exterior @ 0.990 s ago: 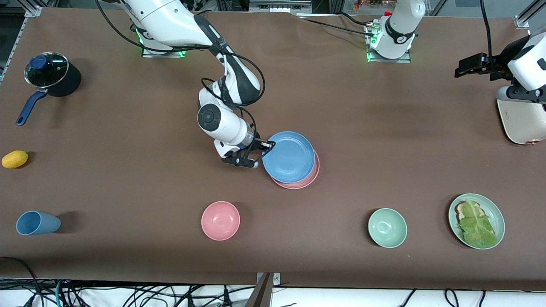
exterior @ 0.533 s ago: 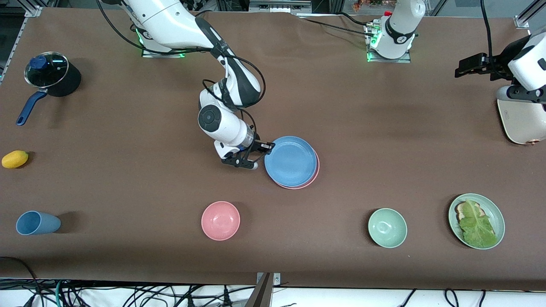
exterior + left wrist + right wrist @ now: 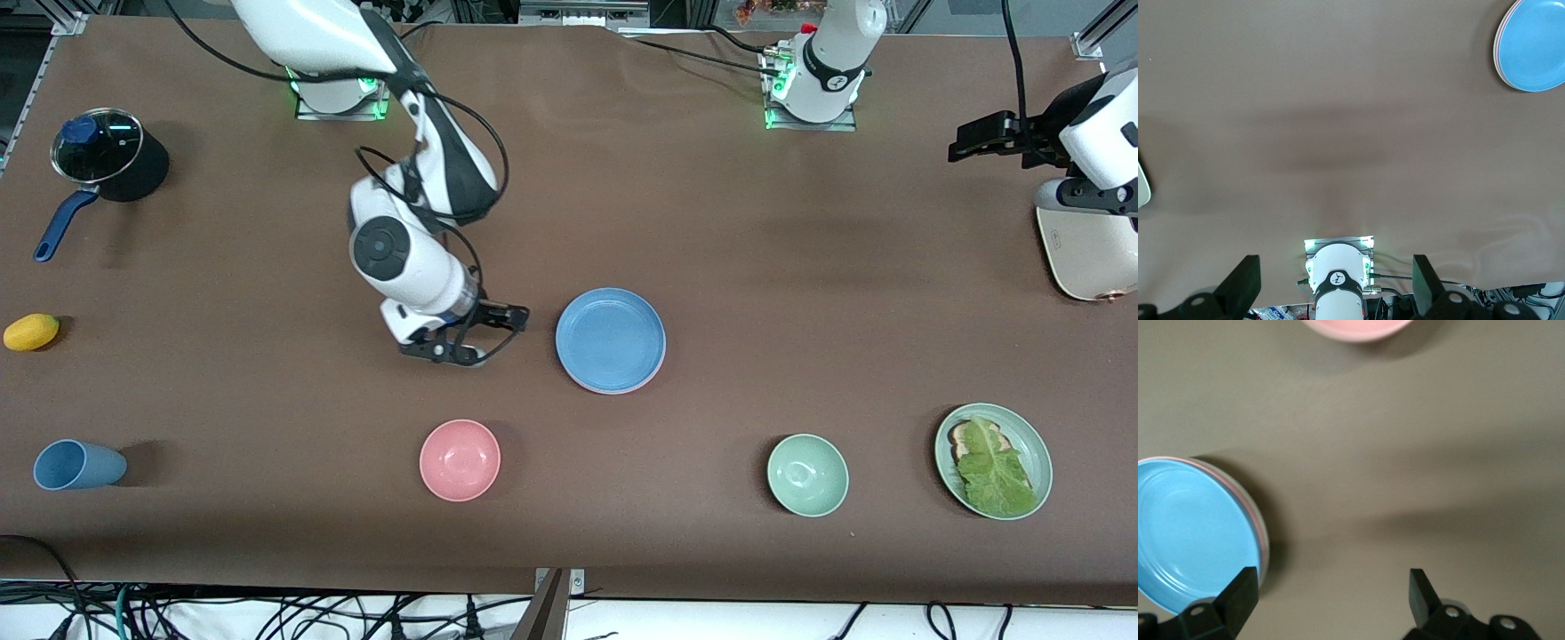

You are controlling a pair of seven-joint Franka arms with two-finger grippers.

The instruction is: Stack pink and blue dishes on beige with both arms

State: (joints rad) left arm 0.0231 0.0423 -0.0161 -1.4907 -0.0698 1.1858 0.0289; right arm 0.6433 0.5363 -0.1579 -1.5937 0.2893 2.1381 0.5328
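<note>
At mid-table your blue plate [image 3: 610, 338] is sitting on the pink plate [image 3: 622, 388], so the stack looks finished. Your right gripper [image 3: 480, 333] is hovering beside it, spread wide, empty; the left gripper [image 3: 1335, 293] is waiting, parted, empty

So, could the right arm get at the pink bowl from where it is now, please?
Probably yes: the right gripper is open over bare table, and nothing stands between it and the pink bowl.

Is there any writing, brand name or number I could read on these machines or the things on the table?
No text here can be read.
Right arm: a round dark badge, no legible letters.
Left arm's base: a small round mark, too small to read.
White appliance: a tiny mark, too small to read.
The dishes show no print.
</note>
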